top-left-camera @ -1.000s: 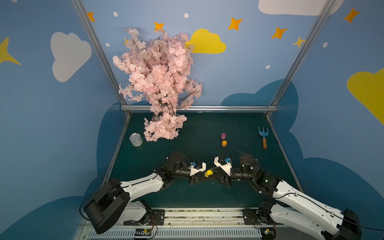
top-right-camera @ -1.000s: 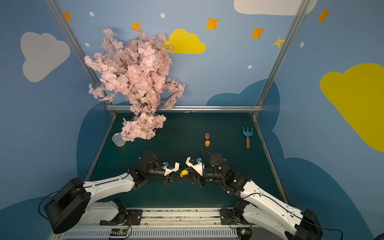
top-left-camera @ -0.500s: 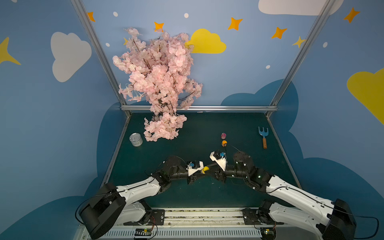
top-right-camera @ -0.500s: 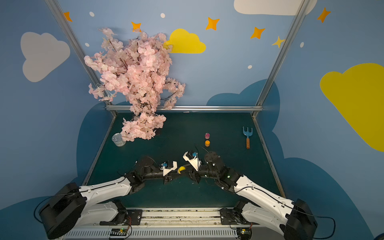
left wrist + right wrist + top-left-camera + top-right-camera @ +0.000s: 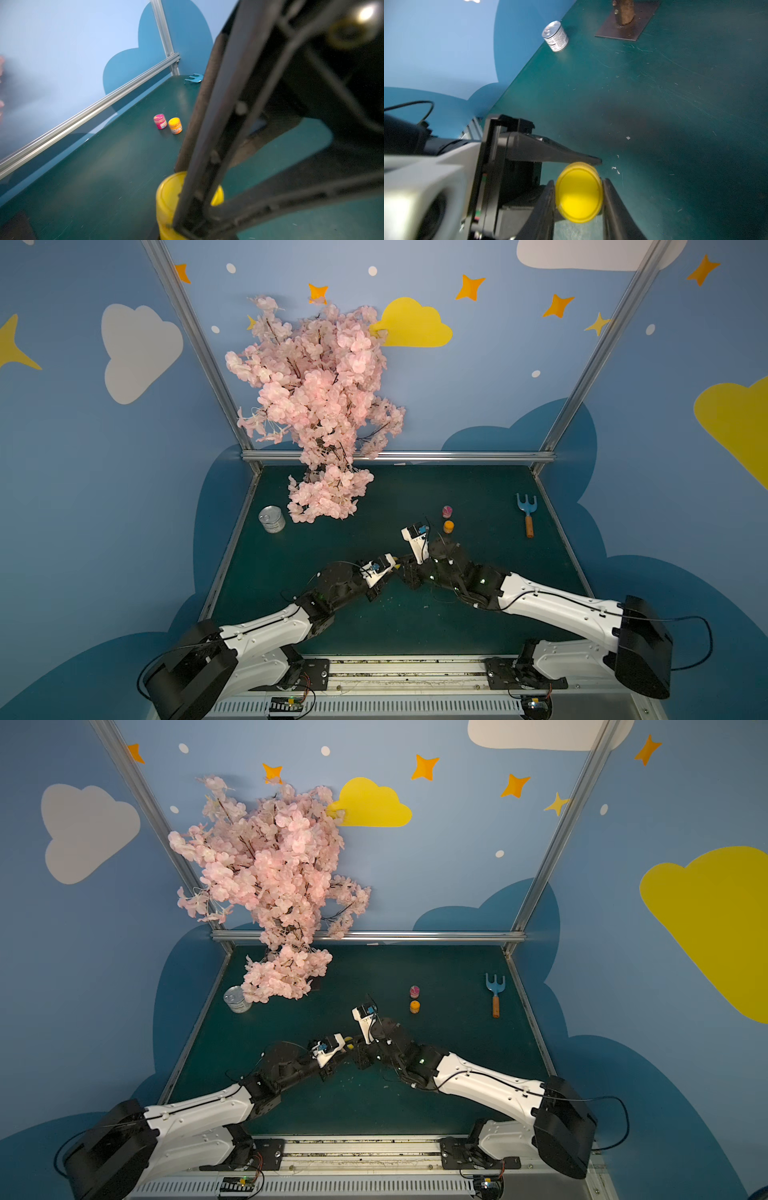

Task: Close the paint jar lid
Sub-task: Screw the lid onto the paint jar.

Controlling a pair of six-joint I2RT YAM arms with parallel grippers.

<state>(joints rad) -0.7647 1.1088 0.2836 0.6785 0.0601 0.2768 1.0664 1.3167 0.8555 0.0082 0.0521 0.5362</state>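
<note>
No text can be read: print on the labels of the can [image 5: 555, 36], pink jar [image 5: 160, 121] and orange jar [image 5: 175, 125] is blurred.

The yellow lid [image 5: 579, 192] and paint jar [image 5: 164, 219] are smooth, glossy plastic. The table top [image 5: 675, 93] is matt green, finely scratched. The tin can [image 5: 555, 36] is shiny metal with a paper label; the rake [image 5: 528, 516], right of frame in a top view, has plastic tines, wooden handle
</note>
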